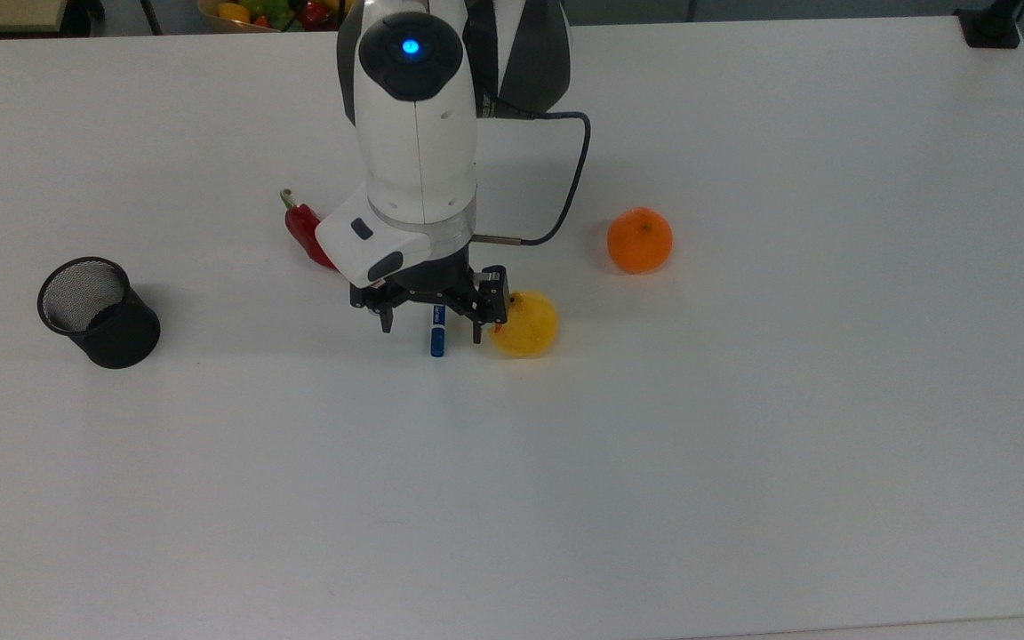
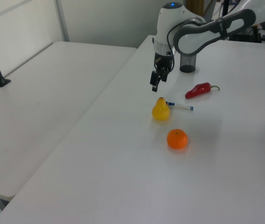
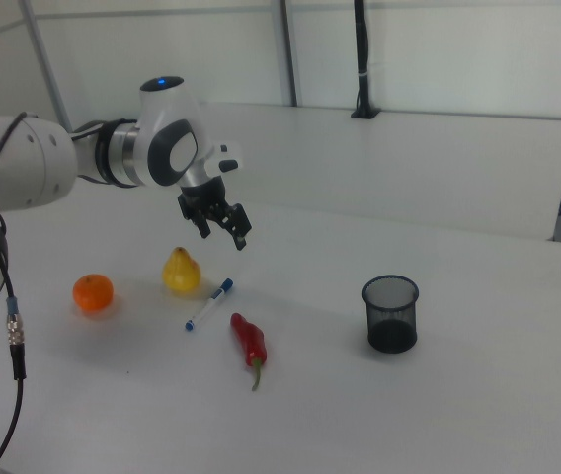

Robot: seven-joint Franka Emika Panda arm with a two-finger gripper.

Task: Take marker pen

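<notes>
One task item: marker pen (image 3: 208,304), lying flat on the worktop (image 1: 743,444), free of any grip.
Tool (image 3: 217,223): empty, fingers spread wide, raised clear of the worktop.
Bearing: pen lies below the tool, blue cap (image 1: 437,340) showing between the fingers in the top view.
Long axis: runs between the yellow pear (image 2: 160,109) and the red pepper (image 2: 198,90), pointing at neither.
Grasp judgement: descent needed, fingers closing across the barrel.
Neighbour: pear just beside the cap end.
</notes>
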